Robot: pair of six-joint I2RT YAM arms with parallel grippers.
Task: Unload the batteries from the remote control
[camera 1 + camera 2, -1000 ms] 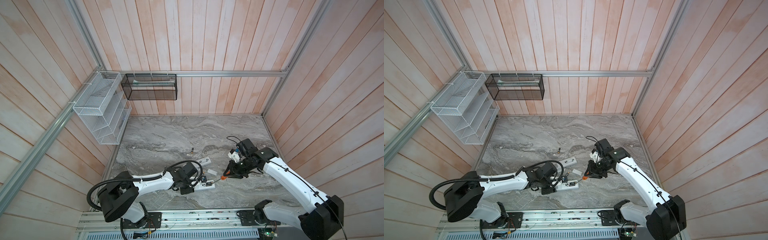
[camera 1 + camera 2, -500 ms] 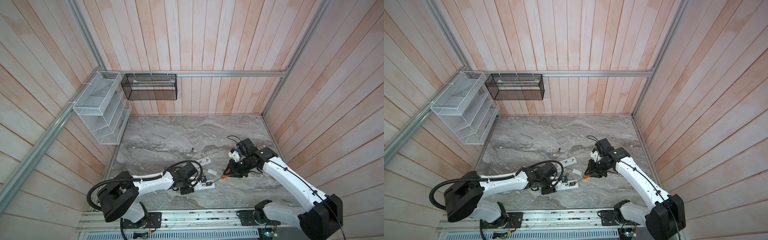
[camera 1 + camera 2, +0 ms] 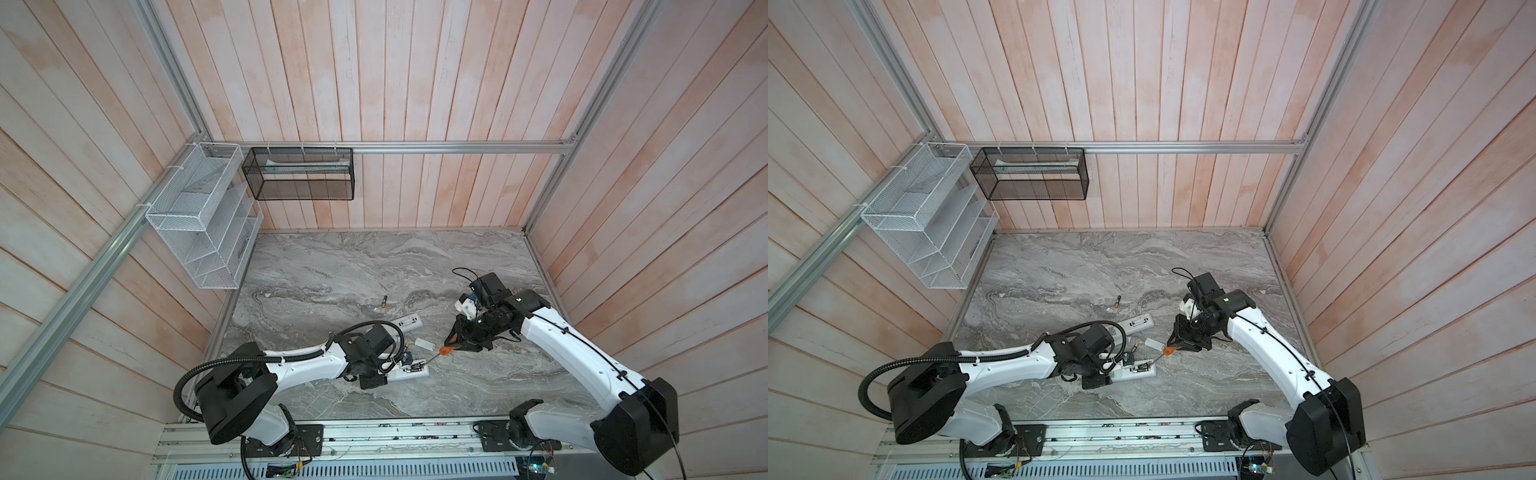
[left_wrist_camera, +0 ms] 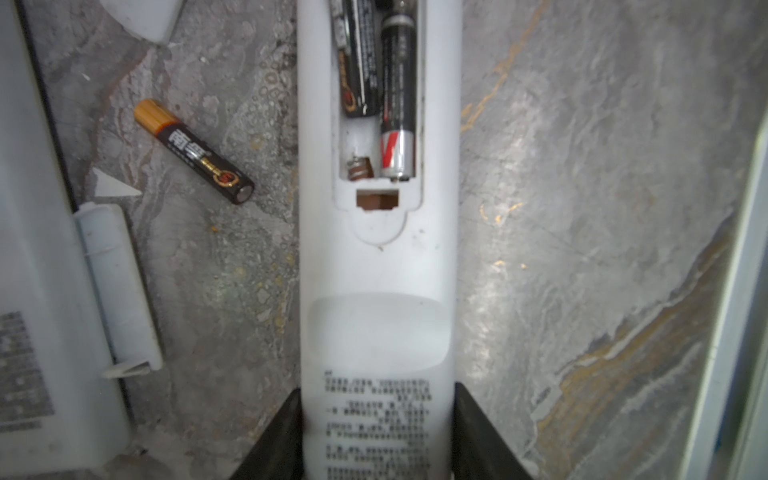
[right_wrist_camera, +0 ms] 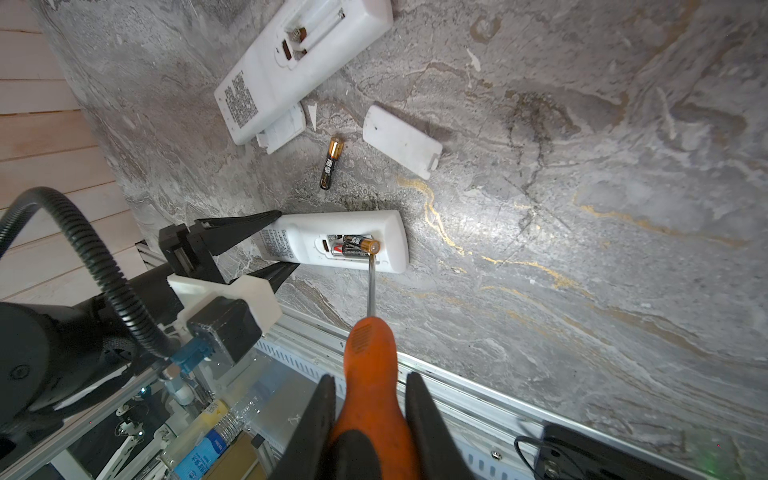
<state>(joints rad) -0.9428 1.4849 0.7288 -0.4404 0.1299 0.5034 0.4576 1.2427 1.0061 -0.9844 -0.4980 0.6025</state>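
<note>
Top views: held remote (image 3: 404, 375), screwdriver (image 3: 448, 351) unmoved.

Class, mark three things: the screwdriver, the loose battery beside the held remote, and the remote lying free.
screwdriver (image 5: 370, 365): right wrist view, orange handle.
loose battery (image 5: 330, 164): right wrist view, dark mid-body.
free remote (image 5: 309, 62): right wrist view, white back.

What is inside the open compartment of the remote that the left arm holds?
Two batteries: one lies flat, the other is tilted up, its gold end at the screwdriver tip. A bare spring shows at one end. What lies under them is covered.
</note>
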